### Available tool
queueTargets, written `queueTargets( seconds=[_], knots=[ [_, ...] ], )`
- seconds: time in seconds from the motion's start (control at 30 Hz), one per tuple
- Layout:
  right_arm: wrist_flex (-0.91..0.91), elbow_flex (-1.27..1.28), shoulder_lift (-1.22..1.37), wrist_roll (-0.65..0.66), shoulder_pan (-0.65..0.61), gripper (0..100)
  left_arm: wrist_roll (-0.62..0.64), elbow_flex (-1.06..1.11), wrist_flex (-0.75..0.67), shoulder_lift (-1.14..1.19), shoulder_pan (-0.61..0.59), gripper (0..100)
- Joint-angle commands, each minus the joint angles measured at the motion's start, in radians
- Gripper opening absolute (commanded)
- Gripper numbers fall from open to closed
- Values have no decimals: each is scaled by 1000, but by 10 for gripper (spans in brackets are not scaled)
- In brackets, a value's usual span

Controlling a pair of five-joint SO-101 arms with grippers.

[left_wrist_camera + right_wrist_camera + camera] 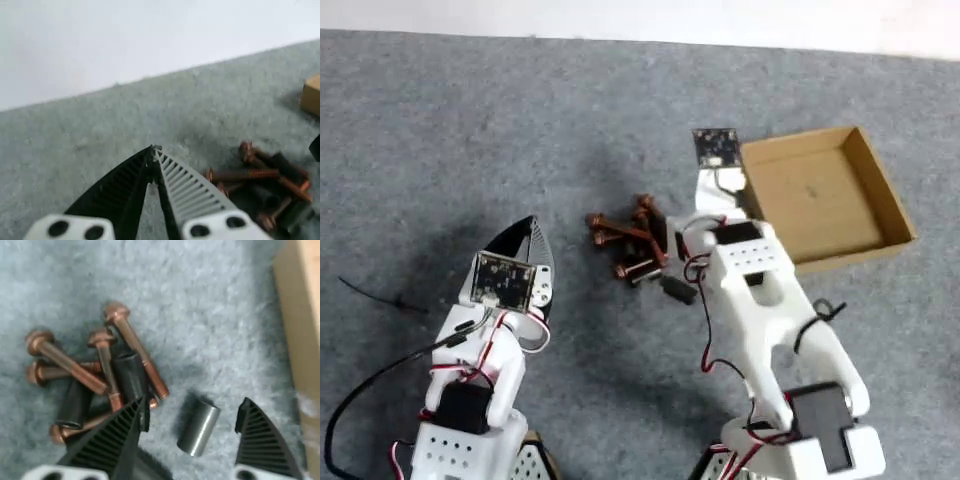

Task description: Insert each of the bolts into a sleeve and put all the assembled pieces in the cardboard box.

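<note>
L gripper: jaws together, tips touching. L arm bent, wrist angled fwd. R gripper: jaws wide apart, pointing down. R arm stretched further fwd than L.

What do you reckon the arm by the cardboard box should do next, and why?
Probably lower the right gripper and close it on the lone sleeve. Its jaws stand open on either side of that sleeve, which lies on the carpet apart from the pile of bolts, so it looks like the easiest piece to grab first.
</note>
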Motion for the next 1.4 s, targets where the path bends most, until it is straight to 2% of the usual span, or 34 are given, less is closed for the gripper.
queueTargets(
  seconds=[0.0, 0.17, 0.3, 0.43, 0.73, 0.87, 1.03, 1.2, 1.37],
  knots=[
    [-31, -54, 7, 0, -4, 266, 11, -130, -29, 252, -1, 5],
    [-33, -48, 7, 0, -2, 266, 11, -259, -175, 676, -48, 5],
    [-33, -48, 15, 2, -2, 266, 12, -358, -199, 898, -56, 5],
    [-33, -47, 15, 2, -2, 266, 11, -381, -199, 943, -50, 5],
    [-33, -44, 16, 2, -2, 266, 6, -349, -207, 878, -53, 5],
    [-33, -44, 18, -2, -4, 266, 12, -363, -364, 957, -54, 5],
    [-33, -44, 18, 2, -1, 266, 12, -479, -522, 1257, -48, 5],
    [-33, -44, 18, 2, -2, 266, 126, -691, -491, 1534, -74, 5],
    [-93, -45, 18, -5, -15, 266, 158, -785, -324, 1561, -108, 5]
  ],
)
